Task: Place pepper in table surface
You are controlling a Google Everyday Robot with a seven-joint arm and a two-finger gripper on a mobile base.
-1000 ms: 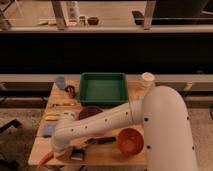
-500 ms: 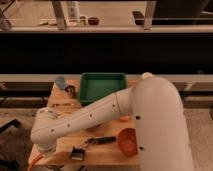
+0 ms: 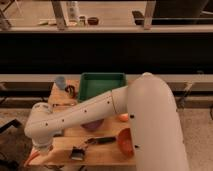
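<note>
Tan wood table surface (image 3: 106, 156) carries a green tray (image 3: 102, 85) at its far edge. A white arm (image 3: 100, 112) reaches across to the front left corner, where the gripper (image 3: 42, 154) points down, mostly hidden under the wrist; whether it grips anything cannot be told. The pepper (image 3: 31, 158) shows as an orange-red sliver just left of the gripper, at the table's edge.

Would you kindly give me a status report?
Gripper raised above table surface front-left corner. Pepper beside it at the edge, hold unclear. Dark-handled tool lies just right.
</note>
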